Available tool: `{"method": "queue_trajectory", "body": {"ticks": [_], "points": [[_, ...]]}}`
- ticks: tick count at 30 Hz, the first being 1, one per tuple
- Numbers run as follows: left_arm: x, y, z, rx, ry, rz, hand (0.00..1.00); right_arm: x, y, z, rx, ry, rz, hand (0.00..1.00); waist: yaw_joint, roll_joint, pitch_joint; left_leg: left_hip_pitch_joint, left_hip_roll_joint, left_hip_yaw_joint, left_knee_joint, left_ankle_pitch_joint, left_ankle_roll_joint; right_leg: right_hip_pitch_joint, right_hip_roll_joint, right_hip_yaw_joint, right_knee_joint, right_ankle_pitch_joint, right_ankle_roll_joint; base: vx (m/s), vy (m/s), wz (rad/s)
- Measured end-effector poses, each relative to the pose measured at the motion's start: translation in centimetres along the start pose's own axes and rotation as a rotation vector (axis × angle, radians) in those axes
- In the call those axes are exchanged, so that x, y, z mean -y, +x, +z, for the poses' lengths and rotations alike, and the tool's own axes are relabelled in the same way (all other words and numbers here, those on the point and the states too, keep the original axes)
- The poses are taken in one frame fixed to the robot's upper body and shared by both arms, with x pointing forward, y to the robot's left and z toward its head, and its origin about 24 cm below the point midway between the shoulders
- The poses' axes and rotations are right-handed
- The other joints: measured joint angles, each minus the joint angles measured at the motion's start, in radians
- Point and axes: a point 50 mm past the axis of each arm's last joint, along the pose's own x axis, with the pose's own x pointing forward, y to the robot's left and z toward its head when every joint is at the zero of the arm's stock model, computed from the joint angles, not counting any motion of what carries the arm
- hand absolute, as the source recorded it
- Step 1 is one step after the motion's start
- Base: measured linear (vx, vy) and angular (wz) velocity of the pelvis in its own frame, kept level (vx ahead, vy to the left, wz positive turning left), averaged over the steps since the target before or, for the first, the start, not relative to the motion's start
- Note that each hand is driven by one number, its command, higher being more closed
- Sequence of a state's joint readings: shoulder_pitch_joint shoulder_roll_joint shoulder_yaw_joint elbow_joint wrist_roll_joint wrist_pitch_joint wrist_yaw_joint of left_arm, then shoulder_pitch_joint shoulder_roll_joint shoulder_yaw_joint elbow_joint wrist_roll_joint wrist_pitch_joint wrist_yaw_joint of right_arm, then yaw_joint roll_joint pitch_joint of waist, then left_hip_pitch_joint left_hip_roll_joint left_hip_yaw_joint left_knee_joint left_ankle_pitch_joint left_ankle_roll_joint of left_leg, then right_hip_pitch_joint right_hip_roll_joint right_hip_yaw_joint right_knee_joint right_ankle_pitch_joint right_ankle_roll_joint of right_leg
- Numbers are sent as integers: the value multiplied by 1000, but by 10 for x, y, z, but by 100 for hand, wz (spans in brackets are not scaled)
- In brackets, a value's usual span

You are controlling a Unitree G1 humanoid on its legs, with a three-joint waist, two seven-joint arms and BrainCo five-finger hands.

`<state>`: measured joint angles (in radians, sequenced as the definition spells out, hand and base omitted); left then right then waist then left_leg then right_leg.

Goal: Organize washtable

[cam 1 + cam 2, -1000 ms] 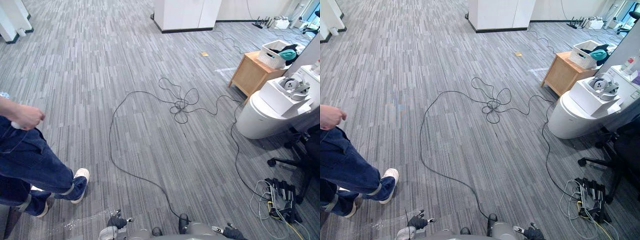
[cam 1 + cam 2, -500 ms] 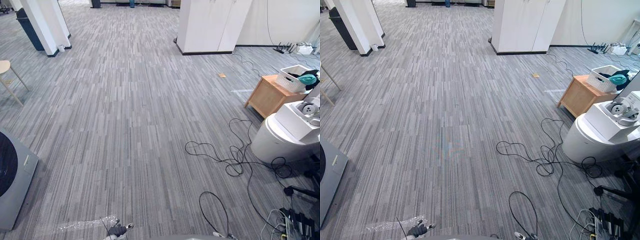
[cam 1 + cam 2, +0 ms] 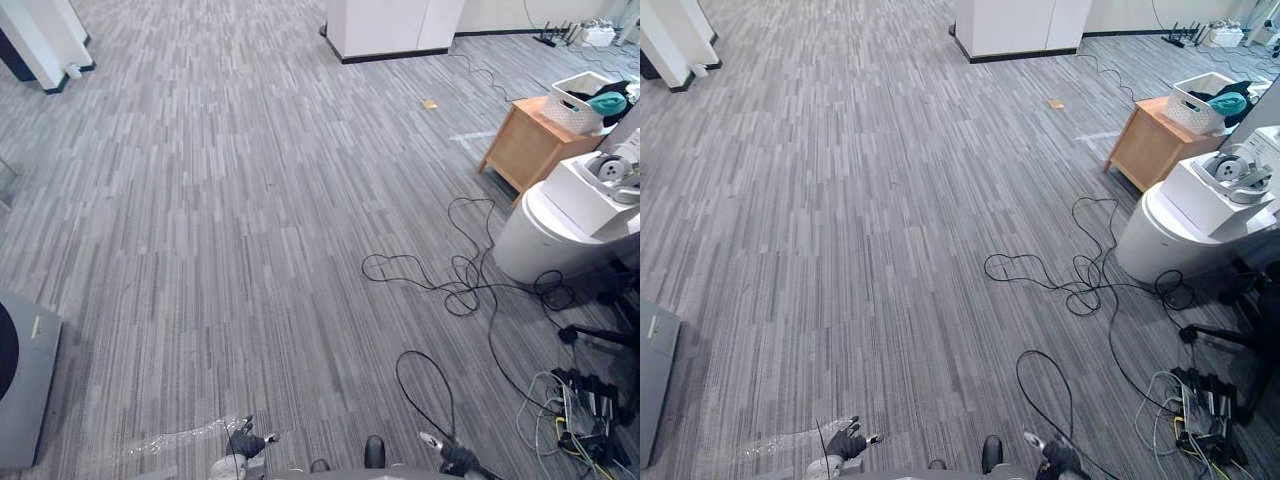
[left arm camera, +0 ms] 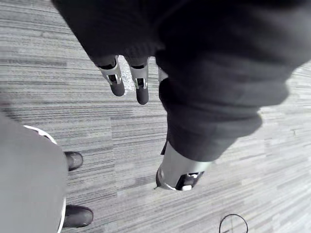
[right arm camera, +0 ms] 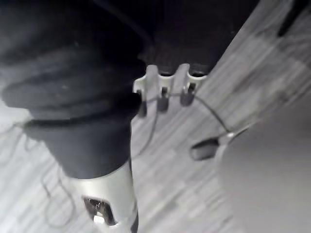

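Down at the near edge of the head views, the left hand (image 3: 240, 445) and the right hand (image 3: 455, 458) hang over carpet, with a loop of black cable lying at the right one. The fingers (image 4: 116, 83) of the left and those (image 5: 163, 97) of the right are straight and apart, holding nothing. Just beside the left hand lies one strip of clear plastic film (image 3: 170, 440), and farther left sits one grey machine (image 3: 20, 385). The view has shifted only a little since a second ago: the person in blue trousers at the left is out of it and the machine has come in, so the person walked off, and the black cable on the floor has been moved. Farther right stand one white rounded unit (image 3: 545, 235), then one wooden cabinet (image 3: 520, 150) carrying one white basket (image 3: 570, 105), and farthest one white cupboard (image 3: 390, 25). Which of these is the washtable I cannot tell. I judge the robot is still finding it, with the tidying not begun.
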<state>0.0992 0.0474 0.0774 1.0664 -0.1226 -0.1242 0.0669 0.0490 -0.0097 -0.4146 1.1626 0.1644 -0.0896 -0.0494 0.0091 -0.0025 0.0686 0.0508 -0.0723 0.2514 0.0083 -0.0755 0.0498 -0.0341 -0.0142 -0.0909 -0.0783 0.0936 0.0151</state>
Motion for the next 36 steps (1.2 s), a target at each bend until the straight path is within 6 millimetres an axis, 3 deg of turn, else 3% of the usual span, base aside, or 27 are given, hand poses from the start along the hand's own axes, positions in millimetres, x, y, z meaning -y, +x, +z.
{"method": "queue_trajectory", "body": {"ticks": [10, 12, 14, 16, 18, 19, 21, 22, 23, 25, 26, 27, 28, 29, 30, 31, 32, 33, 35, 36], "points": [[-1, 0, -2, -9, -58, 22, 0, -6, 0, 0, -10, -57, 34, 0, 5, 0, 9, -9, 11, -2, 21, -51, 5, 4, 1, 5, -2, 0, 9, -49, 3, -3], [-1, 0, 2, 6, -66, 20, 0, -9, 1, 5, 10, -69, 45, 0, 4, 3, 24, -40, 22, -9, 76, -92, 9, -63, -5, -18, 137, -75, 11, -34, 11, 2], [-4, 2, 8, 27, -65, 26, 0, -13, 0, 12, 46, -66, 63, 0, 3, -15, 59, -40, 13, -24, 125, -130, 37, -183, -46, -42, 443, -191, 17, 67, 9, 23], [-7, 3, 14, 41, -56, 31, 0, -17, 0, 18, 76, -43, 82, 0, 1, -27, 87, -7, 7, -61, 142, -148, 56, -280, -75, -42, 687, -247, 42, 151, -22, 41], [-9, 3, 14, 37, -43, 36, 0, -18, 0, 19, 82, -17, 94, 0, -10, -36, 91, 27, 14, -111, 145, -169, 34, -333, -87, -41, 746, -285, 54, 283, -59, 64], [-9, 3, 14, 36, -43, 36, 0, -18, 0, 20, 84, -13, 94, 0, -11, -35, 91, 29, 17, -117, 148, -174, 31, -343, -89, -42, 742, -287, 55, 469, -103, 82], [-6, 5, 16, 34, -22, 26, 0, -19, 1, 29, 110, 31, 94, 0, -27, -16, 105, 39, 52, -161, 170, -217, -13, -411, -93, -42, 592, -278, 73, 406, -105, 62], [-3, 6, 18, 38, -7, 18, 0, -19, 2, 33, 123, 40, 95, 0, -27, -9, 116, 64, 68, -172, 163, -230, -31, -421, -93, -43, 492, -242, 75, 543, -172, 37], [-1, 6, 20, 41, 6, 11, 0, -19, 1, 37, 141, 50, 96, 0, -28, -4, 136, 130, 87, -190, 128, -248, -58, -423, -96, -45, 335, -167, 84, 576, -198, 40], [-1, 5, 15, 24, 33, 9, 0, -18, 1, 38, 148, 65, 93, 0, -51, -1, 134, 193, 119, -209, 89, -276, -94, -430, -97, -47, 290, -145, 68, 633, -299, 57], [-2, 4, 9, 3, 45, 11, 0, -18, 1, 39, 153, 74, 90, 0, -66, 1, 129, 219, 150, -236, 109, -295, -127, -446, -94, -45, 360, -145, 51, 541, -309, 67], [-3, 3, 8, 0, 51, 11, 0, -17, 1, 38, 148, 77, 86, 0, -64, -1, 127, 211, 162, -247, 155, -302, -138, -459, -84, -42, 404, -85, 30, 721, -439, 64], [2, 4, 10, 4, 35, 5, 0, -15, 2, 38, 138, 74, 81, 0, -49, 15, 109, 155, 209, -268, 294, -298, -144, -465, -49, -46, 445, -17, 5, 610, -375, 12], [6, 4, 9, 0, 10, -2, 0, -14, 4, 46, 146, 63, 80, 0, -39, 58, 98, 64, 261, -275, 469, -232, -143, -457, -2, -78, 461, -65, -21, 926, -577, -4], [9, 4, 10, 4, -9, -2, 0, -16, 4, 48, 146, 60, 84, 0, -38, 66, 97, 19, 270, -272, 559, -163, -111, -444, 16, -81, 464, -88, -35, 951, -556, -29], [10, 4, 11, 5, -34, 3, 0, -19, 4, 48, 141, 44, 93, 0, -34, 80, 102, -64, 295, -272, 745, 53, -62, -375, 50, -77, 422, -117, -60, 982, -532, -46], [10, 4, 15, 20, -31, 3, 0, -17, 5, 47, 131, 18, 92, 0, -19, 88, 103, -129, 329, -253, 923, 35, -54, -273, 89, -58, 361, -129, -78, 826, -416, -55], [10, 4, 18, 34, -30, 8, 0, -17, 5, 44, 119, 19, 90, 0, -15, 83, 107, -150, 339, -236, 997, 5, -48, -216, 104, -41, 333, -134, -87, 787, -383, -51], [6, 5, 34, 99, -7, 19, 0, -22, 4, 34, 90, 18, 99, 0, 2, 36, 129, -244, 297, -221, 1112, -115, -55, -5, 112, 8, 255, -157, -121, 767, -335, -35], [9, 5, 43, 140, 21, 6, 0, -25, 3, 33, 88, -5, 113, 0, 6, 29, 128, -331, 262, -220, 1096, -156, -60, 61, 111, 32, 227, -165, -133, 652, -224, -31]]}}
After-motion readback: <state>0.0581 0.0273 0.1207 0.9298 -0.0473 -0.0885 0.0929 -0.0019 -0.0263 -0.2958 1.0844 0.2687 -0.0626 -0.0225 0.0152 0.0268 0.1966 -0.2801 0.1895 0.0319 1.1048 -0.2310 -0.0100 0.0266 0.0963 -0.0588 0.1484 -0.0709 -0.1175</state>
